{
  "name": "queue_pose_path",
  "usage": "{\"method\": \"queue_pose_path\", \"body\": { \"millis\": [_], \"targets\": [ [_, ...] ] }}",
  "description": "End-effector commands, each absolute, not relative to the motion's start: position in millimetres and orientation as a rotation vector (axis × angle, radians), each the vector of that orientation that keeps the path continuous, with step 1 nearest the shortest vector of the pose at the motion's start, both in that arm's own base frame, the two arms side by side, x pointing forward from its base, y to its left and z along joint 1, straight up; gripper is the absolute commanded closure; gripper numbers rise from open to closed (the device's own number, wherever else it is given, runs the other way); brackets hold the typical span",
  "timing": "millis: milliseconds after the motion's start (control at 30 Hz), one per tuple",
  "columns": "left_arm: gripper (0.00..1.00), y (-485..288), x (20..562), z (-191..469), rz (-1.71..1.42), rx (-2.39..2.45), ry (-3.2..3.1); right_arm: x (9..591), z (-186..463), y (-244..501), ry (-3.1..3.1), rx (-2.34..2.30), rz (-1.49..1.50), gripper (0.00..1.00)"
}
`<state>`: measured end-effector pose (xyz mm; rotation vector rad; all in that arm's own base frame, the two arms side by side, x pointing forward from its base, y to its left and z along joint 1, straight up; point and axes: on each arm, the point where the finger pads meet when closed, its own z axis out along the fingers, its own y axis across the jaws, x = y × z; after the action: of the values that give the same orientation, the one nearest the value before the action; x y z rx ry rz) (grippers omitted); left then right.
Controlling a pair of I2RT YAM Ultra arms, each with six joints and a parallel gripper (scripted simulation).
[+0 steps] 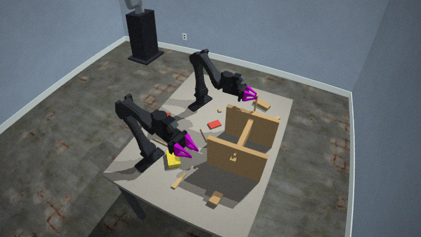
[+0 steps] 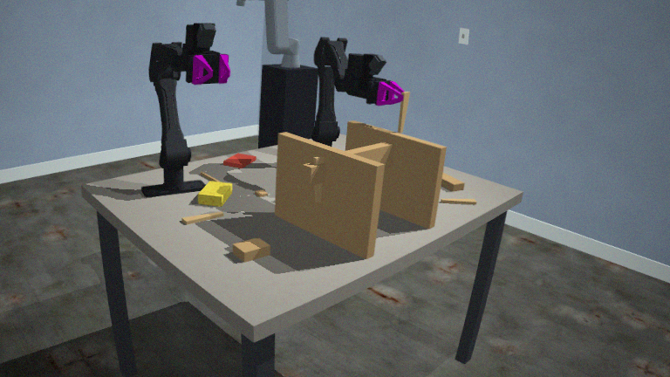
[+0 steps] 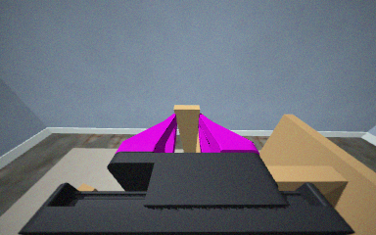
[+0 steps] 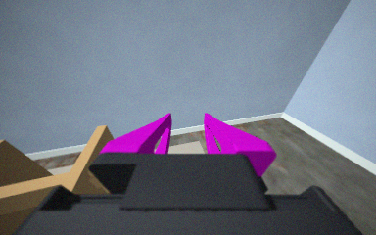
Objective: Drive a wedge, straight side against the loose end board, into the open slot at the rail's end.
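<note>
The left gripper (image 1: 256,95) (image 2: 402,97) (image 3: 187,117) is shut on a slim wooden wedge (image 1: 255,105) (image 2: 403,116) (image 3: 187,129), which hangs down from the fingertips beyond the far end board (image 1: 232,124) (image 2: 414,170). The rail (image 1: 245,133) (image 2: 370,150) spans to the near end board (image 1: 237,167) (image 2: 345,215), whose outer face shows the rail's end with a small wedge (image 1: 234,154) (image 2: 317,160). At the far board, a rail end (image 3: 308,173) sticks out; its slot is not visible. The right gripper (image 1: 194,153) (image 4: 188,116) is partly open and empty, above the table beside the near board.
A yellow block (image 1: 174,159) (image 2: 215,194) lies below the right gripper. A red block (image 1: 214,124) (image 2: 240,161) lies between the arms and boards. Wooden blocks (image 1: 215,199) (image 1: 262,104) lie outside the boards. Wooden strips (image 1: 178,180) (image 1: 159,142) lie near the right arm.
</note>
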<state>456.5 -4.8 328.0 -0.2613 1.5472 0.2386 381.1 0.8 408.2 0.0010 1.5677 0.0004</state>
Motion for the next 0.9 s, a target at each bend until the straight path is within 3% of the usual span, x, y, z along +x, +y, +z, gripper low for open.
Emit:
{"method": "queue_pose_path", "body": {
  "millis": [0, 867],
  "targets": [
    [0.98, -4, 460, 316, 0.237, -0.262, 1.56, 379, 424, 4, 1.541, -0.006, 0.0, 0.59],
    [0.98, 0, 458, 303, 0.239, -0.279, 1.534, 379, 424, 4, 1.541, -0.006, 0.0, 0.59]
  ]
}}
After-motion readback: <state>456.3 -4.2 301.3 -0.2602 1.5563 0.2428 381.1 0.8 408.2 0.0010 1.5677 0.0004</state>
